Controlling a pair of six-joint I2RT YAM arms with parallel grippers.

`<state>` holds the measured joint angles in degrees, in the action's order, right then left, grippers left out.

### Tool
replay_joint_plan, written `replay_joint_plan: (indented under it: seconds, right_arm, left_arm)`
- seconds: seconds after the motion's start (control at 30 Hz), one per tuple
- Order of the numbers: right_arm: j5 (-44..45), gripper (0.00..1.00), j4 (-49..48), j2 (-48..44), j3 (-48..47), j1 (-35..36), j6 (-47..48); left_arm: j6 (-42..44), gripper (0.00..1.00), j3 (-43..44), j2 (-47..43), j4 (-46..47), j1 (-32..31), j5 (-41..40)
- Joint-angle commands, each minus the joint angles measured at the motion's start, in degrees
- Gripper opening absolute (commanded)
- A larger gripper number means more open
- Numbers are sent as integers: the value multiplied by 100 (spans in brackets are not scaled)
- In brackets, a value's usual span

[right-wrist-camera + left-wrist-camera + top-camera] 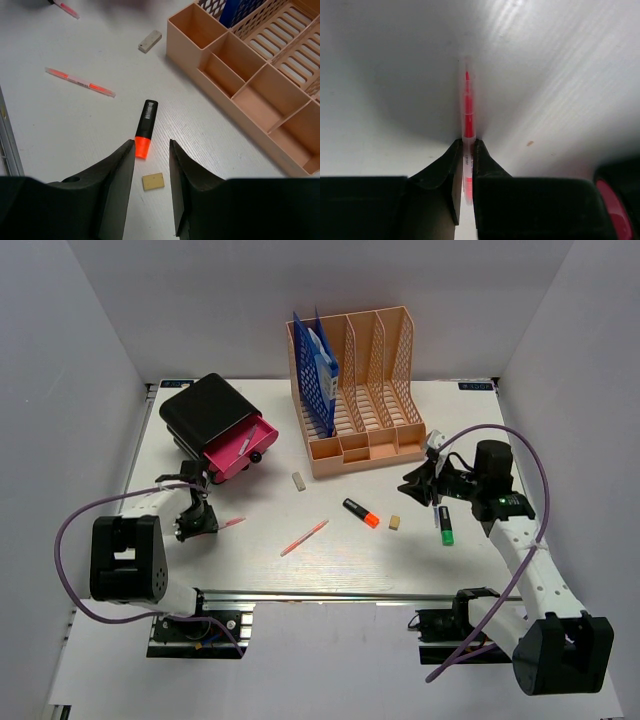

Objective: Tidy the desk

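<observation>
Desk (330, 565) fills the top view, a white top with a metal rail (330, 594) along its near edge. At its near left, the left claw (466, 145) is pinched tight on a pink pen (468, 107) that sticks out ahead of the fingers. On the right, the right claw (151, 144) hangs parted and holds nothing, with an orange marker (145, 122) and a tan eraser (153, 181) below it. A second pink pen (304, 537) lies in the middle and a green marker (446, 530) to the right. At the far side stand a peach file rack (365, 390) and, to its left, a black box (205, 410) with an open pink drawer (235, 450).
</observation>
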<state>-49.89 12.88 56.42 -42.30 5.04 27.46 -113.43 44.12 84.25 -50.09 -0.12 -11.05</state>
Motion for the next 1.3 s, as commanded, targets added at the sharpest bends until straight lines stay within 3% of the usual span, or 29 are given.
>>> replay_joint_plan:
  seconds: [0.0, 0.1, 0.17, 0.37, 0.5, 0.6, 0.67, 0.8, 0.9, 1.13, 1.27]
  right_arm:
    - [-197, 40, -172, -131, 3, -64, 31]
    - [-223, 40, -172, -175, 12, -82, 22]
    - [-241, 40, -190, -202, 12, -91, 5]
    - [-293, 40, -190, -228, 12, -117, -4]
    - [-285, 40, -207, -237, 12, -100, -30]
    - [-258, 40, -234, -228, 29, -126, -39]
    - [-258, 40, -225, -185, 29, -108, -48]
    - [-223, 40, -190, -158, 12, -135, -39]
    - [-214, 40, -216, -158, 29, -179, -39]
    - [-241, 40, -172, -88, -6, -179, -31]
    - [-214, 40, -190, -61, 12, -179, -31]
  left_arm:
    - [353, 0, -106, -188, 560, -23, -186]
    - [1391, 0, 244, -504, 571, -111, -459]
    - [1900, 0, 456, -628, 64, -111, -547]
    - [3114, 0, 343, -2183, -195, -111, -820]
    - [3634, 0, 929, -2746, -756, -111, -776]
    - [4248, 0, 1230, -3027, -740, -111, -373]
    - [5029, 0, 1257, -3098, 5, -111, 347]
    - [7134, 0, 2037, -2590, 727, -111, 1383]
    - [8314, 0, 2706, -2273, 912, -111, 1553]
    - [9742, 0, 3954, -982, 1089, -225, 1711]
    - [10471, 0, 4517, -270, 1097, -532, 1370]
